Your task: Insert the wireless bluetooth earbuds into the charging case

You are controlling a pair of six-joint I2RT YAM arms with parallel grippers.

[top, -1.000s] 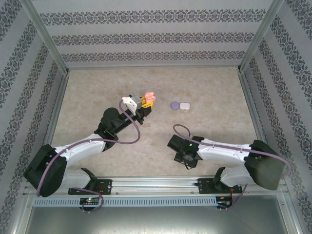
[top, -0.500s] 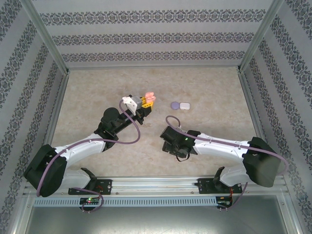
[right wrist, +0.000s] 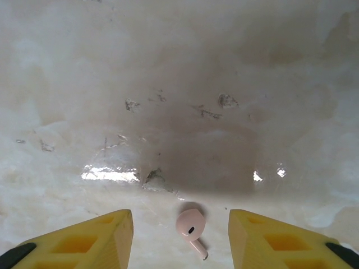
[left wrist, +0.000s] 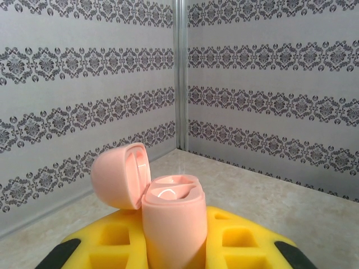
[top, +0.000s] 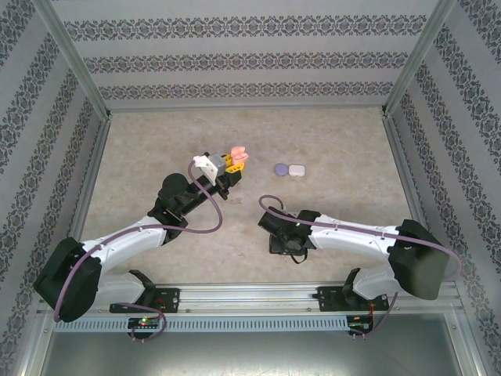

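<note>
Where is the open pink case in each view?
Top external: pink case left of centre, at the left gripper's tip.
Left wrist: bottom centre, lid open, between yellow fingers.
Right wrist: pink earbud on the table, bottom centre.
Shared landmark: the marbled table.

A pinkish earbud [right wrist: 190,224] lies on the mottled surface [right wrist: 179,101] between the two yellow fingers [right wrist: 106,235], touching neither.

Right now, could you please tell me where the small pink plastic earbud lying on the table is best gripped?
Probably by the rounded head of the small pink plastic earbud, coming straight down: the open right gripper straddles it. It lies flat on the marbled table, and its thin stem slants aside, offering little to pinch.
</note>
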